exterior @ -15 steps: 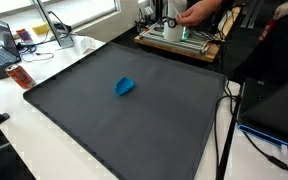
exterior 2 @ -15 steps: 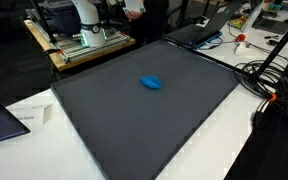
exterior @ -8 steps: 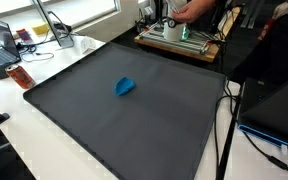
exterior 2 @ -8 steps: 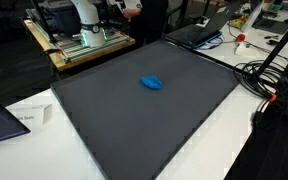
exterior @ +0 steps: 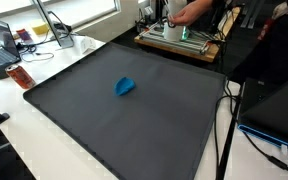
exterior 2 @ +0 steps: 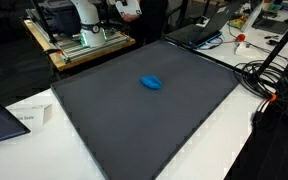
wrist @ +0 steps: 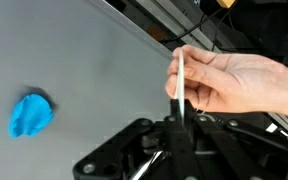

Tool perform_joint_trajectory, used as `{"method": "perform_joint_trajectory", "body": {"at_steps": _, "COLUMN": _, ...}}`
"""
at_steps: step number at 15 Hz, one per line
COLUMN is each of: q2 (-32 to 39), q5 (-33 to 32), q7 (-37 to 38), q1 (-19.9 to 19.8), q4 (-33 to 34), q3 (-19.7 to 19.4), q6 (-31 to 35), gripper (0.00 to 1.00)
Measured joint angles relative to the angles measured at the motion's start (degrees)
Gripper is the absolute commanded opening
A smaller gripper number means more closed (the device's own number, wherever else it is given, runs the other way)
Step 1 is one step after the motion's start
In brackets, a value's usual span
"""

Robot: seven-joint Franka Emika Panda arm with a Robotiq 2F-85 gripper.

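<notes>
Nearby, crumpled blue cloth (wrist: pixel 30 114) on smooth grey mat (wrist: pixel 104 60), hand (wrist: pixel 234 85) pinching white card (wrist: pixel 177 72), black fingers (wrist: pixel 182 118) nearly shut

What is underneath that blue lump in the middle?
The blue cloth lies on a dark grey mat, which covers much of a white table. Anything beneath the cloth itself is hidden.

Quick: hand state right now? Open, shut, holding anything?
Robot hand: nearly shut; cannot tell if it is still closing.
Person's hand: pinching a white card by it.
</notes>
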Motion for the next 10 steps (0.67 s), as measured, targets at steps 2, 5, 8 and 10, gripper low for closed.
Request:
{"method": "perform_joint_trajectory", "body": {"at_steps": 2, "q2": 0.0, "q5": 0.91, "q7": -0.03, "q1": 0.1, "q4": 0.0, "q3": 0.49, "q6": -0.26, "gripper": 0.01}}
{"method": "perform_joint_trajectory", "body": {"at_steps": 5, "q2": 0.01, "q5": 0.97, "q7": -0.2, "q1": 0.1, "q4": -0.04, "q3": 0.69, "q6": -0.27, "gripper": 0.01}}
{"method": "perform_joint_trajectory", "body": {"at_steps": 8, "q2": -0.05, "q5": 0.97, "q7": 0.34, "q1": -0.12, "q4": -0.01, "q3": 1.25, "q6": -0.7, "gripper": 0.01}}
{"method": "perform_joint_trajectory", "body": {"at_steps": 10, "q2": -0.87, "q5": 0.97, "q7": 3.2, "q1": -0.68, "q4": 0.09, "q3": 2.9, "q6": -2.68, "gripper": 0.01}}
